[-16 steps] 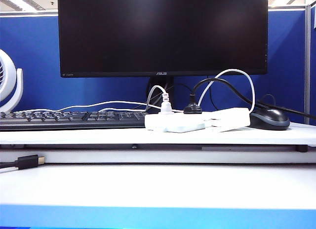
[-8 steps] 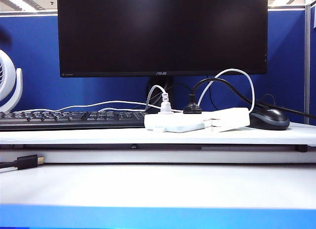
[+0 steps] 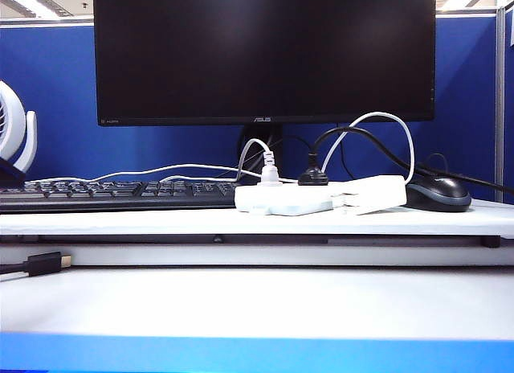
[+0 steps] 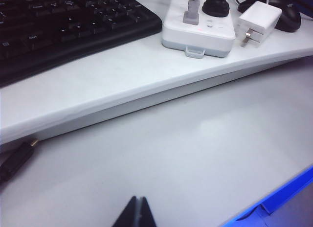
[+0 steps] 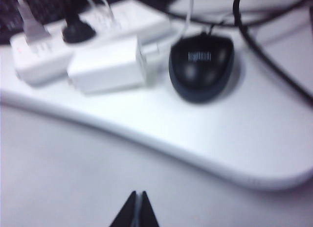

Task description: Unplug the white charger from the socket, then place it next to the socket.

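The white charger (image 3: 373,191) lies flat on the raised desk shelf, right beside the socket (image 3: 281,198), with its white cable (image 3: 385,117) looping up behind. In the left wrist view the charger (image 4: 259,19) shows bare prongs, out of the socket (image 4: 198,31). A grey-white plug (image 4: 191,11) and a black plug (image 4: 216,4) stand in the socket. My left gripper (image 4: 138,200) is shut and empty over the lower table, well short of the shelf. My right gripper (image 5: 137,194) is shut and empty too, before the charger (image 5: 107,65) and the socket (image 5: 36,58).
A black mouse (image 5: 200,65) sits just right of the charger, with a thick black cord (image 5: 274,56) curving past it. A black keyboard (image 4: 68,26) lies left of the socket. A monitor (image 3: 265,51) stands behind, a white fan (image 3: 12,136) at far left. A black cable connector (image 3: 46,264) rests on the lower table.
A dark shape has come down along the left edge of the exterior view, in front of the fan. Charger, socket and mouse have not moved.
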Controlling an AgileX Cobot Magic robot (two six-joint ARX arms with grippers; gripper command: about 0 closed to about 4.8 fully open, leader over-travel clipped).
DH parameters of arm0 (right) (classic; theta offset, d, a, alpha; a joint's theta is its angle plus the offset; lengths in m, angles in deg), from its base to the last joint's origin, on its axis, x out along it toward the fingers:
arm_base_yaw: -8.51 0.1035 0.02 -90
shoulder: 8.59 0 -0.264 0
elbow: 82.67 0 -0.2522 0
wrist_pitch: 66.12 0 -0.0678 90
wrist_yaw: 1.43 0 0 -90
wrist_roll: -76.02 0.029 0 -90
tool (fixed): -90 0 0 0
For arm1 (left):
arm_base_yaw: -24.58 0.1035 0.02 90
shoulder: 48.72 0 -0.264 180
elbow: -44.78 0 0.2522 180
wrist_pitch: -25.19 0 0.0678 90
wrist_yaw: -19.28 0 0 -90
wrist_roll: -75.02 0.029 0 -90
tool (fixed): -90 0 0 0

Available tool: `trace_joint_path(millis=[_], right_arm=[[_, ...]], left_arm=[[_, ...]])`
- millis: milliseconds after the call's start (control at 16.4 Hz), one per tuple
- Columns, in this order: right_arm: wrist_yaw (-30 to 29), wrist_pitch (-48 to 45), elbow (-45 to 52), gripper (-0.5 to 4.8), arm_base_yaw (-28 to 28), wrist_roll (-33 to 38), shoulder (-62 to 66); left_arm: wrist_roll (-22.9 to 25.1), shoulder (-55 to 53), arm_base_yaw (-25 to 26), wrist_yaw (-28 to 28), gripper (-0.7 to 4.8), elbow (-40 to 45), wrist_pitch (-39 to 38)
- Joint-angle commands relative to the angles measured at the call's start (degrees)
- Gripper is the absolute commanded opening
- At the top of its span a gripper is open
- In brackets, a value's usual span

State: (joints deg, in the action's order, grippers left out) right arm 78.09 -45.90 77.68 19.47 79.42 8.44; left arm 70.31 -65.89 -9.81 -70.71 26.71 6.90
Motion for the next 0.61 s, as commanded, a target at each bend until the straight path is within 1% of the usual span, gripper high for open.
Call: trace_joint_path(millis=[61,366,549,610], right_arm=[[0.1,-2.3,2.9,-0.01,0.0,0.1,-0.1],[0.1,-2.2,4.8,-0.01,0.0,0.1,-0.1],[0.1,-1.8,5.4,-0.01,0.0,0.1,0.0],[0.1,-1.8,5.4,-0.01,0.0,0.1,0.0]], left_arm=[[2.3,0.0,0.0,1.1,-0.05,1.1,2.5],[2.9,0.0,0.0,1.4,-0.05,3.7,3.5],[5.9,0.0,0.0,1.5,-0.05,3.9,3.5],[6.2,0.0,0.0,1.5,-0.05,3.9,3.4]])
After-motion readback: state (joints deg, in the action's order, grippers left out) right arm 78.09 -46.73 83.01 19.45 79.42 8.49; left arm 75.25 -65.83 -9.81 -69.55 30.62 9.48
